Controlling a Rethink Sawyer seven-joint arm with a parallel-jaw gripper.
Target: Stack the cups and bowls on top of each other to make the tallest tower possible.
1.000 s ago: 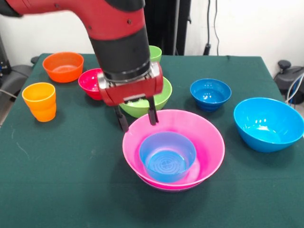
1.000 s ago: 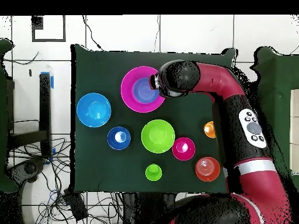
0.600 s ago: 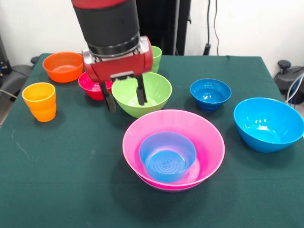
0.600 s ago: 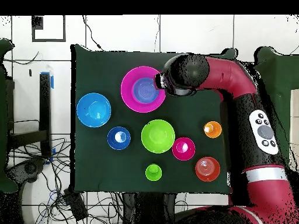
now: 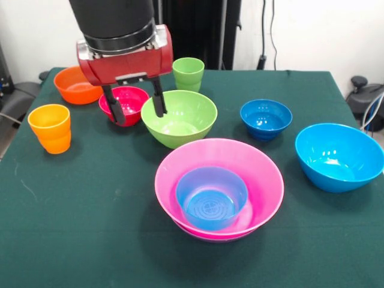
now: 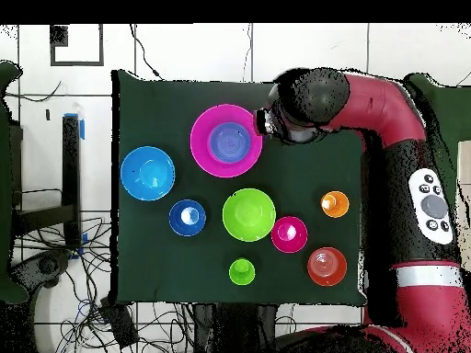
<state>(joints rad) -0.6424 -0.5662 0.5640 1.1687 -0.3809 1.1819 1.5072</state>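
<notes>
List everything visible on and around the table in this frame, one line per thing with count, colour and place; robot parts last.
Table: one, dark green cloth, fills the front view.
Tower: one, pink bowl on another, small light-blue bowl nested inside; front centre.
Lime green bowl: one, behind the tower.
Red bowl: one small, left of the lime green bowl.
Orange bowl: one, far left corner.
Dark-blue bowl: one small, right of centre.
Sky-blue bowl: one large, right edge.
Orange cup: one, left edge.
Light green cup: one, far side.
Cables: several, dark, on the floor beside the table.
Arm: one, red and black.
Gripper: one, empty, jaws apart, in front of the red bowl.
</notes>
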